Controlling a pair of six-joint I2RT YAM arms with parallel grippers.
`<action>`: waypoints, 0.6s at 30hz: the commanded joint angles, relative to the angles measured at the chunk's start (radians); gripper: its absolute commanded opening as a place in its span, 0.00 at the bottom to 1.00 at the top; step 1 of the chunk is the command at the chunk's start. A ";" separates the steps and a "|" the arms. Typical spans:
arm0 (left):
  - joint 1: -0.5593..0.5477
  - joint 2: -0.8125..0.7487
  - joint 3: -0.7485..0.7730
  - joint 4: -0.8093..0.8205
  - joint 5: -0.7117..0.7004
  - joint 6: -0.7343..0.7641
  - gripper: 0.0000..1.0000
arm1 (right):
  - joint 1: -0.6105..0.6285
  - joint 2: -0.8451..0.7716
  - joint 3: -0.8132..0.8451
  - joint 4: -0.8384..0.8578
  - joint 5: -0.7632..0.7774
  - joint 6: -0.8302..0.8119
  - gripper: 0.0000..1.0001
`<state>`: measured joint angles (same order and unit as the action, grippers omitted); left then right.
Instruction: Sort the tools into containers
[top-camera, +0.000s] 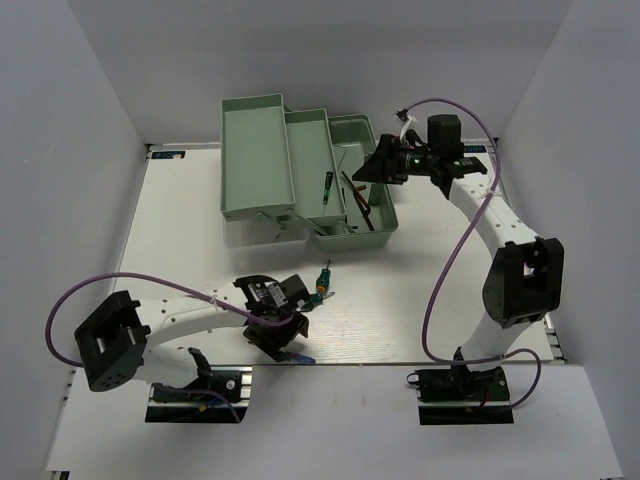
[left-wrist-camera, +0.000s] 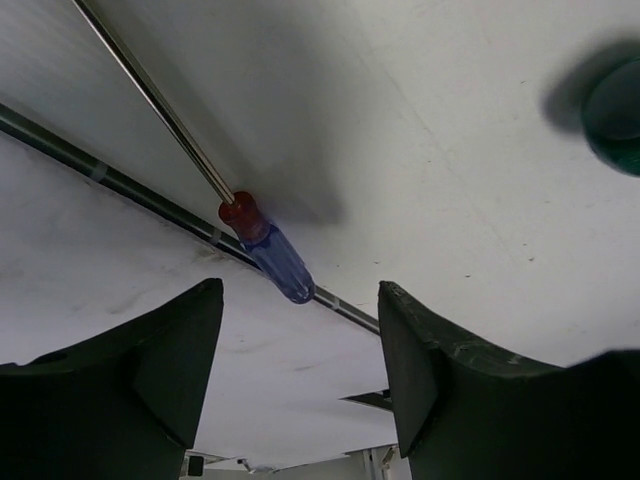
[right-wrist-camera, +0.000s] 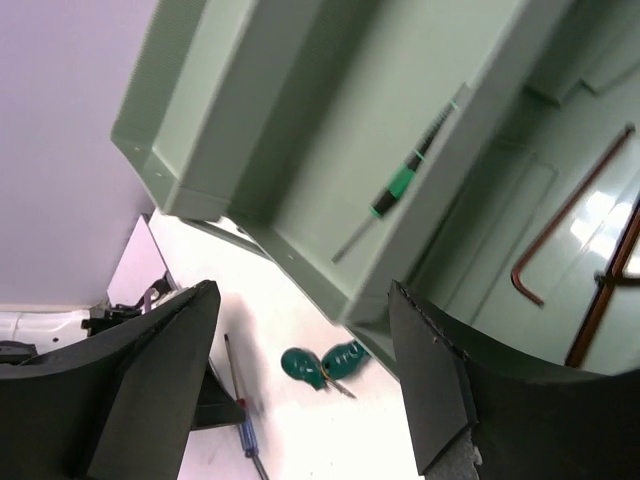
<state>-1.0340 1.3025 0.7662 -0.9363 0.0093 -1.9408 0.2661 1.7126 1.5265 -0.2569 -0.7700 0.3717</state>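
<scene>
The mint-green toolbox stands open at the back, with its left tray (top-camera: 253, 150), middle tray (top-camera: 312, 165) and base (top-camera: 378, 222). A thin dark precision screwdriver (top-camera: 326, 185) lies in the middle tray and also shows in the right wrist view (right-wrist-camera: 400, 185). Dark L-shaped hex keys (top-camera: 360, 205) lie in the base (right-wrist-camera: 560, 240). Two stubby green-handled screwdrivers (top-camera: 321, 283) lie on the table (right-wrist-camera: 325, 365). The blue-handled screwdriver (left-wrist-camera: 272, 255) lies on the table just ahead of my open, empty left gripper (left-wrist-camera: 300, 330) (top-camera: 288, 338). My right gripper (top-camera: 377, 168) (right-wrist-camera: 300, 330) is open and empty above the base.
White walls enclose the white table (top-camera: 430, 260). The table's front edge (top-camera: 400, 362) runs right beside the blue-handled screwdriver. A green handle (left-wrist-camera: 615, 130) shows at the upper right of the left wrist view. The right arm's purple cable (top-camera: 445, 270) loops over the table's right side.
</scene>
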 joint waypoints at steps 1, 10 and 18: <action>-0.024 0.015 -0.021 0.056 0.020 -0.035 0.73 | -0.025 -0.034 -0.049 0.064 -0.051 0.027 0.74; -0.044 0.130 -0.051 0.148 -0.052 -0.044 0.62 | -0.099 -0.113 -0.172 0.102 -0.123 0.056 0.74; -0.044 0.155 -0.055 0.180 -0.132 -0.006 0.18 | -0.140 -0.199 -0.284 0.085 -0.161 0.011 0.74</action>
<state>-1.0752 1.4380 0.7189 -0.7765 -0.0036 -1.9598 0.1394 1.5639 1.2659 -0.1886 -0.8864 0.4141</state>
